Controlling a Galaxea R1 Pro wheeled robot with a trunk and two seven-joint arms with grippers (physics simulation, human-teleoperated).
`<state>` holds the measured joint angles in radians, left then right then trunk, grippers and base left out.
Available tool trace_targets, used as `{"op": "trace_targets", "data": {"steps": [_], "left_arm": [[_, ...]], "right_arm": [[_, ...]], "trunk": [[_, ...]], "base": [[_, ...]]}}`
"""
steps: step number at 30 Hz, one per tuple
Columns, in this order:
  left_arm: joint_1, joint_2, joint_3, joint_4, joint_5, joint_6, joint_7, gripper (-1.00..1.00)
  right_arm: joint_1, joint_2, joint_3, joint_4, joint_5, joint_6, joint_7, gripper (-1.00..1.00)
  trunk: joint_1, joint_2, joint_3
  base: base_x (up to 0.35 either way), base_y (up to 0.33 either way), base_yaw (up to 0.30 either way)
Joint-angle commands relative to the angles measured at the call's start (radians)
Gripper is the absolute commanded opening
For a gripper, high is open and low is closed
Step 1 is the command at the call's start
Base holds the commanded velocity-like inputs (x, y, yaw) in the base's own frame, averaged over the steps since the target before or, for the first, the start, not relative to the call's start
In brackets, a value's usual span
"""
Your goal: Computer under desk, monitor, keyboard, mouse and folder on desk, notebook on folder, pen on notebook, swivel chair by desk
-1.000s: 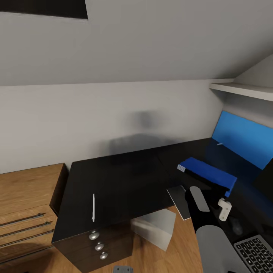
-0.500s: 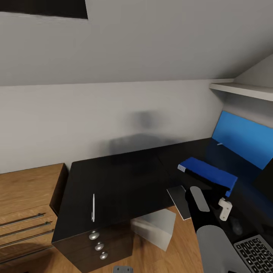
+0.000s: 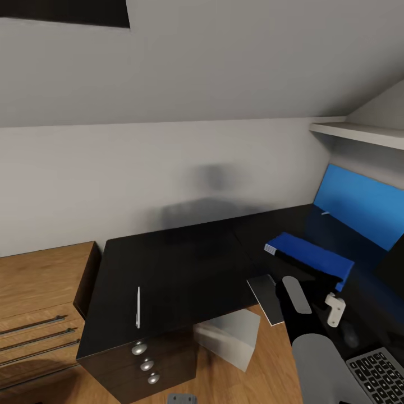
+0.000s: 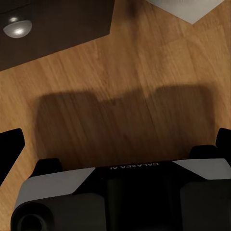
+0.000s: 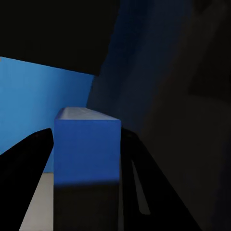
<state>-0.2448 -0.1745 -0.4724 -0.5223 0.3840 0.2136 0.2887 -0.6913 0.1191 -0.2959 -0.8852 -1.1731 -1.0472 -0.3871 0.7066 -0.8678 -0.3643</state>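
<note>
- The folder (image 3: 311,255) is bright blue with a black spine and lies over the glossy black desk (image 3: 179,264), toward the desk's right part, just in front of the blue back panel (image 3: 362,205).
- In the right wrist view the folder (image 5: 86,144) stands end-on between the two dark fingers (image 5: 24,178) of the right gripper (image 5: 84,163), one finger against each flank, so the pincer is clamped on it.
- From the head camera the right gripper (image 3: 314,283) sits at the folder's near end, with the grey and black right arm (image 3: 314,348) rising to it from the lower edge.
- The notebook (image 3: 265,298), thin and grey, lies flat at the desk's front edge, just left of that arm and near the folder.
- The keyboard (image 3: 380,373) shows as a corner of dark keys at the lower right, on the desk beside the arm.
- The pen (image 3: 138,307), slim and white, lies on the desk's left part near the front edge, well apart from the folder and notebook.
- The computer (image 3: 227,335), a light grey box, stands on the wooden floor (image 3: 269,359) under the desk's front edge.
- Round silver knobs (image 3: 145,363) line the front of a dark cabinet below the pen, and a wooden drawer chest (image 3: 39,303) stands left of the desk.
- The left gripper (image 4: 115,144) points at the wooden floor, its dark fingers (image 4: 9,147) spread wide apart with nothing between them; one knob (image 4: 17,27) and a corner of the computer (image 4: 187,7) show beyond it.
- A white shelf (image 3: 359,133) hangs on the wall above the back panel.
</note>
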Motion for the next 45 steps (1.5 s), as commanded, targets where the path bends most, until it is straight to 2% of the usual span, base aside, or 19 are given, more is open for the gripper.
{"op": "trace_targets", "data": {"steps": [1,13,19,24,35,39,42,43,44,45], "left_arm": [[-0.001,0.0,-0.003,-0.001,0.005,0.004,0.007,1.0],[-0.001,0.0,-0.004,-0.004,0.006,0.005,0.007,1.0],[-0.001,0.0,0.003,-0.062,0.01,0.007,0.009,1.0],[-0.001,0.0,0.006,-0.076,0.013,0.008,0.009,1.0],[-0.001,0.0,0.01,-0.065,0.02,0.008,0.013,1.0],[-0.001,0.0,0.005,-0.1,0.02,0.019,0.012,1.0],[0.0,0.0,0.003,-0.171,0.026,0.083,0.012,1.0],[0.0,0.0,0.004,-0.226,0.038,0.155,0.012,1.0],[0.001,0.0,0.005,-0.26,0.049,0.199,0.012,1.0],[0.001,0.0,0.01,-0.384,0.091,0.344,0.015,1.0]], "right_arm": [[-0.001,-0.001,-0.002,-0.001,0.007,0.0,-0.009,-1.0],[0.0,-0.003,0.001,0.0,0.001,0.0,-0.009,-1.0],[0.0,-0.002,0.014,-0.002,0.0,0.0,-0.009,-1.0],[0.0,0.0,0.019,-0.002,-0.001,0.0,-0.01,-1.0],[0.0,0.001,0.021,-0.003,-0.001,0.0,-0.009,-1.0],[0.0,0.0,0.021,-0.003,-0.001,0.0,-0.009,-1.0],[0.0,0.0,0.022,-0.003,0.0,0.0,-0.009,-1.0],[0.0,0.0,0.022,-0.003,0.0,0.0,-0.009,-1.0],[0.0,0.0,0.022,-0.003,0.0,0.0,-0.009,-1.0],[0.0,0.0,0.023,-0.003,0.0,0.0,-0.009,-1.0]], "trunk": [[0.0,-0.001,-0.001],[0.0,-0.001,-0.009],[0.0,-0.001,-0.009],[0.0,-0.001,-0.009],[0.042,-0.078,-0.044],[0.058,-0.106,-0.056],[0.069,-0.127,-0.066],[0.073,-0.134,-0.069],[0.077,-0.141,-0.072],[0.081,-0.148,-0.075]], "base": [[0.0,0.0,0.0],[0.0,0.0,-0.085],[0.0,0.0,-0.01],[0.0,0.0,-0.002],[0.0,0.0,0.0],[0.0,0.0,0.0],[0.0,0.0,0.0],[0.0,0.0,0.0],[0.0,0.0,0.0],[0.0,0.0,0.0]]}}
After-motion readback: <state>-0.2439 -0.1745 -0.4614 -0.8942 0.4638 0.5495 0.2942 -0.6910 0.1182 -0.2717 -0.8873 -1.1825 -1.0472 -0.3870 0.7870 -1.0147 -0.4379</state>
